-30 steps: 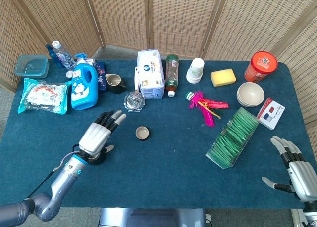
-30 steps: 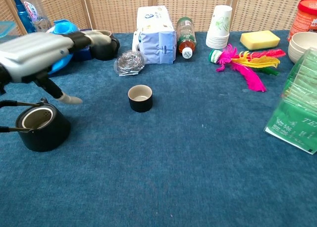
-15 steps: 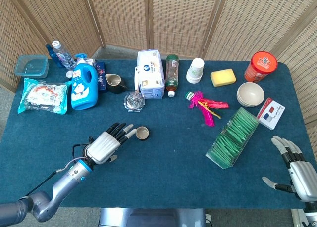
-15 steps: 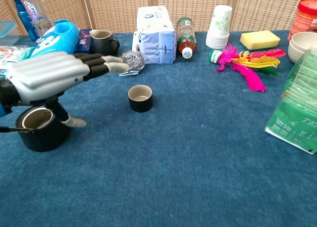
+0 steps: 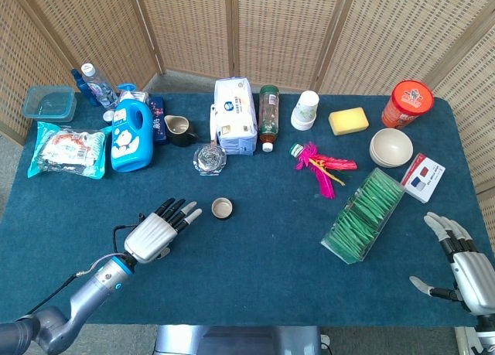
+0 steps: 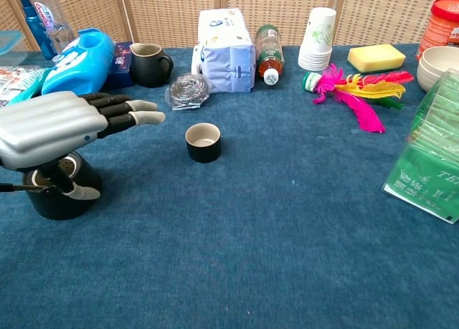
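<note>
Since half a second ago the left hand (image 5: 157, 230) has moved lower and toward the table's near side, its fingertips now just short of the small black cup (image 5: 222, 208); the cup itself has not shifted. Left hand: flat, palm down, fingers straight and slightly spread, holding nothing; in the chest view it (image 6: 54, 127) hovers above a black round pot with a strainer insert (image 6: 59, 188), the thumb dipping toward its rim, contact not clear. Small black cup (image 6: 203, 142): upright, open top, on the blue cloth just right of the left fingertips, apart from them. Steel scouring ball (image 5: 209, 159): beyond the cup, near it. Dark mug (image 6: 150, 64): beside the blue detergent bottle (image 5: 131, 136), far left. White tissue pack (image 5: 234, 125) and lying drink bottle (image 5: 268, 116): back centre. Right hand (image 5: 462, 264): at the near right edge, fingers extended and apart, empty, seen in the head view only. Green packet box (image 5: 363, 215): left of that hand, well apart from it.
</note>
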Available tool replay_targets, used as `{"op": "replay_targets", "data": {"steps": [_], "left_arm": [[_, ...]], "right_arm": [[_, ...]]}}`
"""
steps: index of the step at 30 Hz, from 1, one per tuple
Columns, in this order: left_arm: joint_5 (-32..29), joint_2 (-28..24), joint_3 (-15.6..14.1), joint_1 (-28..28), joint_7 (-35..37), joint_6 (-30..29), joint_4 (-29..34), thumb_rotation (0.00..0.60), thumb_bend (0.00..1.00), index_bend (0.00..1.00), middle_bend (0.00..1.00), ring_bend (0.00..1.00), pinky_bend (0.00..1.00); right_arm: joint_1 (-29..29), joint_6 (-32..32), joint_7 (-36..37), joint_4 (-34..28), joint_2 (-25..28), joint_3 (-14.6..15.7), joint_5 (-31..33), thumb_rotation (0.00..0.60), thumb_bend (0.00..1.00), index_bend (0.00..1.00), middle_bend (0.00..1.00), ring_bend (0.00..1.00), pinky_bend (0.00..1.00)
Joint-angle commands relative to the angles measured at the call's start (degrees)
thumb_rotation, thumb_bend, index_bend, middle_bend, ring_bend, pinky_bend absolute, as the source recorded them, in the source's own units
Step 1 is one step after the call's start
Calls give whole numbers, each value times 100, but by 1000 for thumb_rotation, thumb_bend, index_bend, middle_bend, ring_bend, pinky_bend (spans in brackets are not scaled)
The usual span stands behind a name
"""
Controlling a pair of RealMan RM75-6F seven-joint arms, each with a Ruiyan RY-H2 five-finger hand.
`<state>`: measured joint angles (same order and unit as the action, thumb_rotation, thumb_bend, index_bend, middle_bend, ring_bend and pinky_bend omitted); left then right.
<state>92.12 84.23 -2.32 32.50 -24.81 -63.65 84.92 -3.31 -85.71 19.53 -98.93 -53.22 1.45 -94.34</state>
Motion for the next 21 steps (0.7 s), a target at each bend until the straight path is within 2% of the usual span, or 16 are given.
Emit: {"op": "replay_targets", "data": {"steps": [1, 9, 21], "left_arm": [[30, -44, -49, -48, 69, -47, -90, 600, 91, 0, 0, 0, 93], [170, -269, -223, -198, 342, -226, -259, 600, 94, 0, 0, 0, 93], [207, -575, -357, -495, 864, -563, -873, 600, 93, 0, 0, 0, 93]], "right_arm": [[-4, 6, 35, 6, 9, 2, 1, 600, 0, 0, 0, 0, 0], [9, -26, 117, 26, 32, -12, 36, 600, 0, 0, 0, 0, 0], [7, 3, 63, 15, 15, -8, 59, 600, 0, 0, 0, 0, 0]]}}
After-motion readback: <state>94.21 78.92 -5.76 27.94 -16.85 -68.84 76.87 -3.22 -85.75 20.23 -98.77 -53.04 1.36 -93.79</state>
